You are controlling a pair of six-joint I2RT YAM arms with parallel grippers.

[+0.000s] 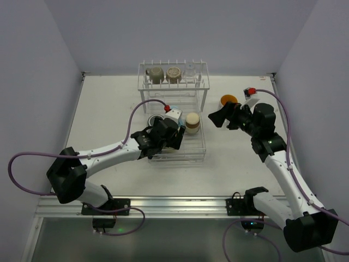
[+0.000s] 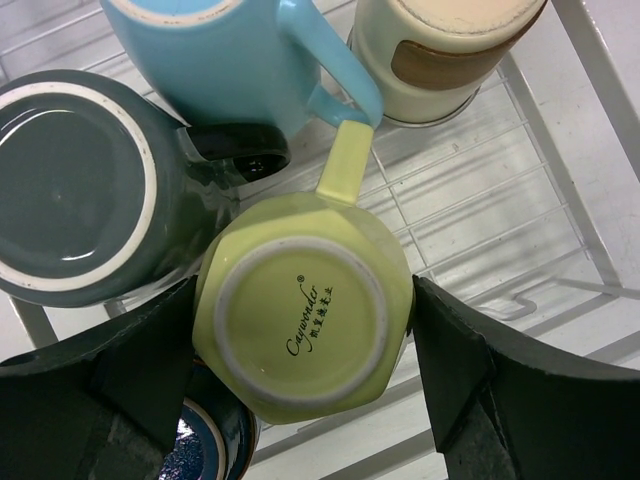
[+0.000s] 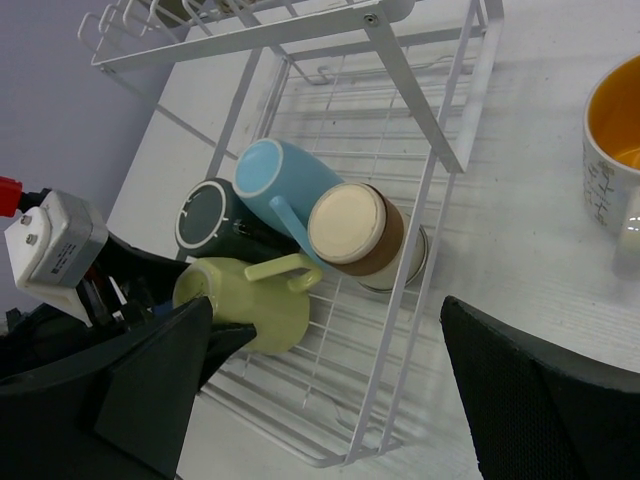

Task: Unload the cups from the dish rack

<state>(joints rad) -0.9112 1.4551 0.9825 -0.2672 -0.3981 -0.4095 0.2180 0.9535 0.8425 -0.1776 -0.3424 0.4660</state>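
- The left gripper [image 2: 305, 335] reaches down into the lower basket [image 1: 188, 155] of the dish rack [image 1: 173, 88]. Its fingers [image 2: 130, 380] sit at 9 and 3 o'clock of the pale yellow-green cup [image 2: 300, 315], pressed against its sides.
- We see that cup base-up with its handle pointing to 12 o'clock. We cannot tell whether it has left the wires beneath it.
- Around it in the same basket, the dark green cup [image 2: 80, 190] touches it at 10 o'clock, also base-up. The light blue cup [image 2: 220, 60] lies at 12 o'clock, and the tan cup with a brown band [image 2: 450, 50] stands at 1 o'clock.
- The right gripper [image 1: 220, 117] hovers at 3 o'clock of the basket, just outside its rim. Its jaws are spread wide and hold nothing.
- The white cup with orange inside [image 1: 228, 101] stands upright on the surface [image 1: 109, 109], just beyond that gripper and outside the rack.
- On the upper shelf [image 1: 173, 81], at 12 o'clock, we find the olive cup [image 1: 156, 75], the brown cup [image 1: 174, 74] and the clear glass [image 1: 190, 70] in a row, left to right.
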